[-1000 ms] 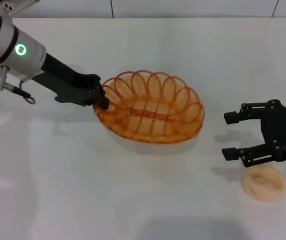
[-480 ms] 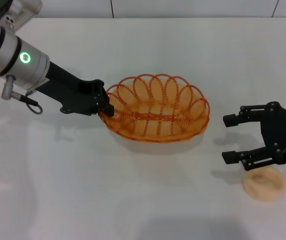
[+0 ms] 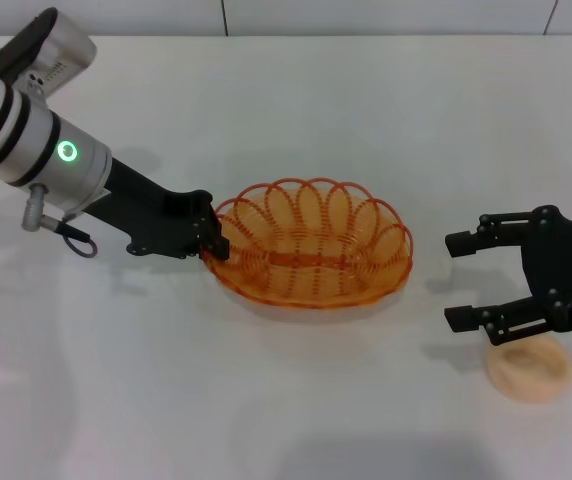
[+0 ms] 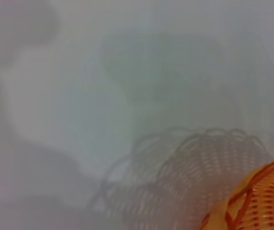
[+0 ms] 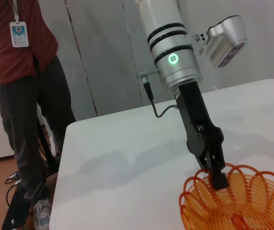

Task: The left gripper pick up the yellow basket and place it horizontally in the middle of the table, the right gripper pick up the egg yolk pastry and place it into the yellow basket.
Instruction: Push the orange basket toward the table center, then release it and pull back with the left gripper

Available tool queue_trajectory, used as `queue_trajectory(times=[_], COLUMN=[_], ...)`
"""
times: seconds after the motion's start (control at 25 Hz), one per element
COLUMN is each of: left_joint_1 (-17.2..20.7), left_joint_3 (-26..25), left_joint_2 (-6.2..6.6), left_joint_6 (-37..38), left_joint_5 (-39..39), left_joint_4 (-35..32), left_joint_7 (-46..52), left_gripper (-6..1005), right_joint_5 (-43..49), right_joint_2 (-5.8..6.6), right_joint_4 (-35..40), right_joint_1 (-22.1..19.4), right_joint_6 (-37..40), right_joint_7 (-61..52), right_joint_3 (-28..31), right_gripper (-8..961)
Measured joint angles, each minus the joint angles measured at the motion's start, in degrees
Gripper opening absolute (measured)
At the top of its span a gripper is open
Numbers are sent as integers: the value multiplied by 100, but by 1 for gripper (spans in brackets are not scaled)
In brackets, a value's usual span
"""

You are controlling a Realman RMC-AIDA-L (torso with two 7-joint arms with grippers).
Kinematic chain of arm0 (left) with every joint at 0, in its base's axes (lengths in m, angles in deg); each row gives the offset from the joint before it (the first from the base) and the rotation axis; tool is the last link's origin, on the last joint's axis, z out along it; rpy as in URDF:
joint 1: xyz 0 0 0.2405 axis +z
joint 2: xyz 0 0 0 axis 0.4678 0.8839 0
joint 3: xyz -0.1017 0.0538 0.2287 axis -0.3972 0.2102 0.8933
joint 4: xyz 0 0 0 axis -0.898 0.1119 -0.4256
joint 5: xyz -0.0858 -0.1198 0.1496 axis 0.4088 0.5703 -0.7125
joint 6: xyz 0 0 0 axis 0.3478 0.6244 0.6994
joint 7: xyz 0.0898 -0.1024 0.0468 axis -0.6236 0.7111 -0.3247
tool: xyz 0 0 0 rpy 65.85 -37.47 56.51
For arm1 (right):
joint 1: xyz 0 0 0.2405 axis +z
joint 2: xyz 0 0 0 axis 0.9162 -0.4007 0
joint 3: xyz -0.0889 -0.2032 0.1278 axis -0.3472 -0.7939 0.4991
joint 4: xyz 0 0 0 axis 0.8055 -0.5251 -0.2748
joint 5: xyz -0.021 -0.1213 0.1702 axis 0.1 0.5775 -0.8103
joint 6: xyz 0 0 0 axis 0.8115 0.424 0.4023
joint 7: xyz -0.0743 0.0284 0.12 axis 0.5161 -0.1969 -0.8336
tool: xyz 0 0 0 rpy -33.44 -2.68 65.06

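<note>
One pastry [image 3: 529, 367] sits nearest on the white tabletop [image 3: 296, 110], just under the right gripper [image 3: 463, 280], jaws apart. One orange basket [image 3: 311, 243] with nothing in it lies mid-table, its rim clamped by the left gripper [image 3: 212, 236]. Beyond the table stands one person [image 5: 24, 91]

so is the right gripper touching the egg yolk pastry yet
Apart. In the head view the right gripper hangs open, and the egg yolk pastry lies on the table outside its fingertips, untouched.
</note>
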Motion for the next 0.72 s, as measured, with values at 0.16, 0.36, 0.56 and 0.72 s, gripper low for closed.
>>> queue_trajectory(times=[0.16,0.36,0.56,0.72], left_joint_1=[8,10,10,9], left_joint_3=[-1,-3,-3,-8], left_joint_2=[-53,-105,-111,-130], left_joint_6=[-85,-166,-266,-282], left_joint_5=[-1,-1,35,57], left_joint_4=[13,40,89,90], left_joint_7=[-17,-23,-55,-65], left_gripper=[78,78,79,79], right_joint_5=[0,0,0,0], right_joint_2=[2,4,11,13], right_joint_4=[0,4,15,32], right_joint_1=[-1,10,16,29], right_joint_6=[11,77,90,115], right_joint_7=[0,2,4,6], right_joint_3=[-26,-12,-8,-6], right_gripper=[826,826,826,826])
